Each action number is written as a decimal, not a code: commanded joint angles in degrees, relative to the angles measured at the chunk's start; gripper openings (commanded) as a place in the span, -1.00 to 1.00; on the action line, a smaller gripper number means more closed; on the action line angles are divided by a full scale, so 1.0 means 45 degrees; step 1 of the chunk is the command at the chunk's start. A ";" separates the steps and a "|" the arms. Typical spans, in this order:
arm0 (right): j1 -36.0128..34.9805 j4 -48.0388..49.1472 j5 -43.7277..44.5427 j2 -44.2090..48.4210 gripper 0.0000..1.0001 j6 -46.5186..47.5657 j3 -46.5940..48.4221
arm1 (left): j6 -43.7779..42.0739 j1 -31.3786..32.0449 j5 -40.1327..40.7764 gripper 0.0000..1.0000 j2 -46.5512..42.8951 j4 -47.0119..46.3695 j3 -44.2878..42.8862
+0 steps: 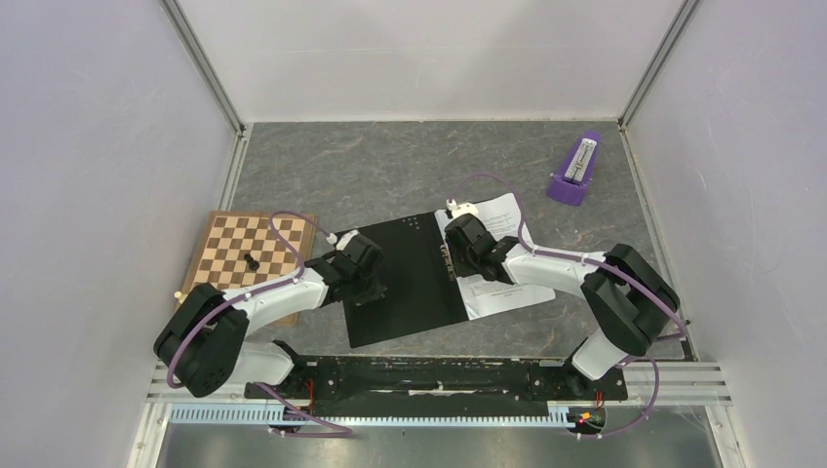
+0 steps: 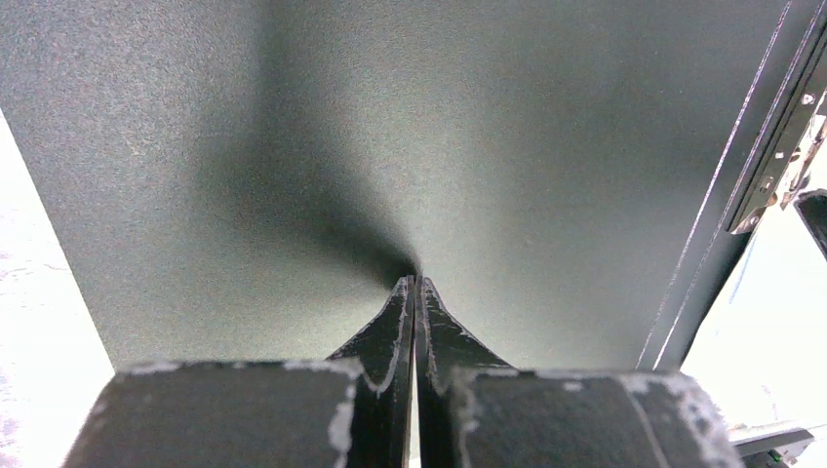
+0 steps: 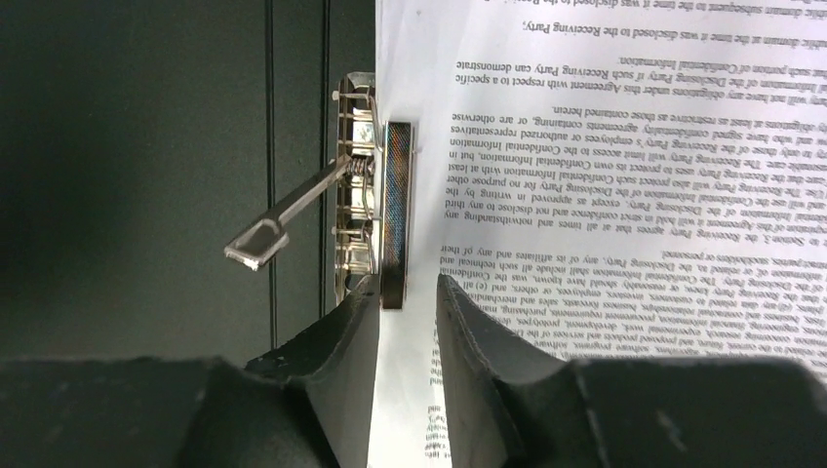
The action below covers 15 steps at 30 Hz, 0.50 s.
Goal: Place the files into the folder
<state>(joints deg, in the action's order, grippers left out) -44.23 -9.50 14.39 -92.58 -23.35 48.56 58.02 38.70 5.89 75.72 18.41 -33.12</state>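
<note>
resting on the open folder (image 1: 410, 288), left claw (image 2: 414, 285) together; right claw (image 3: 408, 292) apart over the files (image 3: 605, 146) beside the clip (image 3: 359, 195)

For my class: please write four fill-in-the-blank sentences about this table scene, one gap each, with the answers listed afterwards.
1. The flat black-lined folder lies ___ on the grey table.
2. The left gripper rests on its inner cover with jaws ___.
3. The white printed paper sheets lie on the ___ side of the metal spine clip.
4. The checkered wooden chessboard carries one ___ chess piece.
Missing words: open; shut; right; black.
</note>
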 commanded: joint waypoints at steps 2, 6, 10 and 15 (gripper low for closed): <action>0.0028 -0.1241 0.0187 0.1119 -0.39 -0.0002 0.0921 | 0.0055 -0.0025 0.0357 -0.93 0.0301 0.0000 0.0127; 0.0023 -0.1830 0.0497 0.1981 -0.47 0.0062 0.1315 | 0.0061 -0.0025 0.0387 -0.93 0.0209 0.0024 0.0114; -0.0322 -0.2481 0.0543 0.1974 -0.52 0.0601 0.2352 | 0.0145 -0.0025 0.0371 -0.93 0.0209 0.0000 0.0159; -0.1315 -0.4154 0.1550 0.0328 -0.64 0.1504 0.4371 | 0.0180 -0.0020 0.0371 -0.94 0.0280 -0.0034 0.0137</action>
<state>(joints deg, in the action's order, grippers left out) -47.13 -22.37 17.30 -86.37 -20.60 61.41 58.02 38.70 5.89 75.81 18.15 -33.12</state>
